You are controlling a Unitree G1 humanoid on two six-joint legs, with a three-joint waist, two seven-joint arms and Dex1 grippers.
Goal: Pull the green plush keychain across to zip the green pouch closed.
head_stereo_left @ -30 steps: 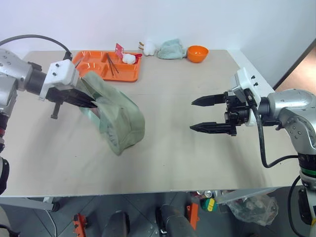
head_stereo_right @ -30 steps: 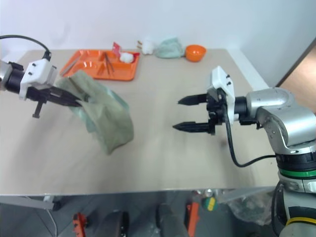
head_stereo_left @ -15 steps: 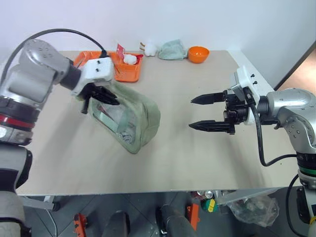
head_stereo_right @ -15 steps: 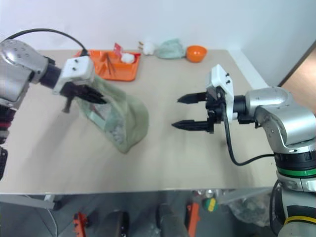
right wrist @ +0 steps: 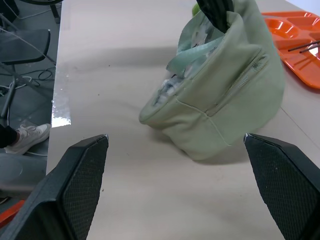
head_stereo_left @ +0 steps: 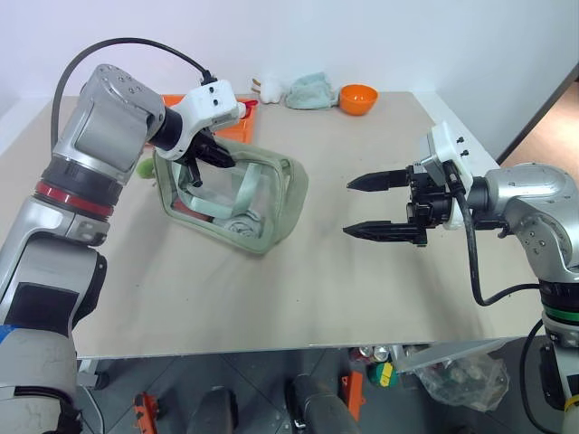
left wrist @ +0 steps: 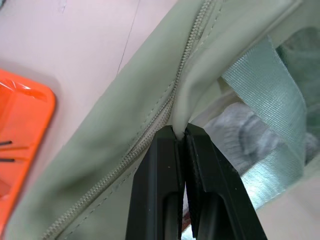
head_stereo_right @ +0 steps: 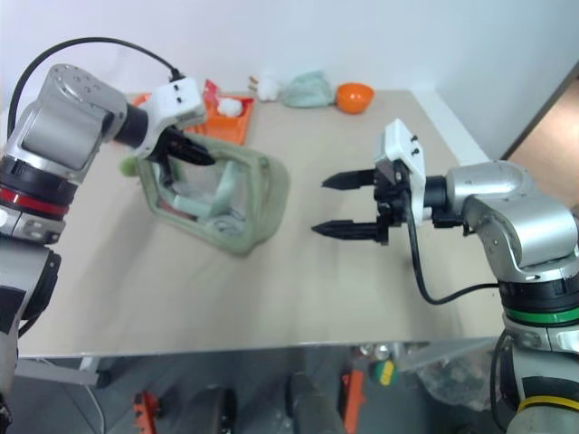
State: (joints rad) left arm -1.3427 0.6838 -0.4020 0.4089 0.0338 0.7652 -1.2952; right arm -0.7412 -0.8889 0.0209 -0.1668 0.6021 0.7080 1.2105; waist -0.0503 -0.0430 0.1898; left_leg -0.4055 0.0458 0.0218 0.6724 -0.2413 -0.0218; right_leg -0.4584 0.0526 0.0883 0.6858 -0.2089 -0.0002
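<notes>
Fabric by the zipper is pinched in my left gripper [head_stereo_left: 206,155], fingers clamped; over the last second the boxy sage-green pouch [head_stereo_left: 262,203] has swung upright onto the desk [head_stereo_left: 317,289], clear window toward me. A lime-green plush keychain [head_stereo_right: 129,165] peeks behind. Right gripper [head_stereo_left: 380,206] waits, fingers apart, presumably to pull it.

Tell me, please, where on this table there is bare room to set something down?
The table is bare along its near edge and between the green pouch and the open right gripper. The far edge is crowded: orange tray, mint cloth, orange bowl.
</notes>
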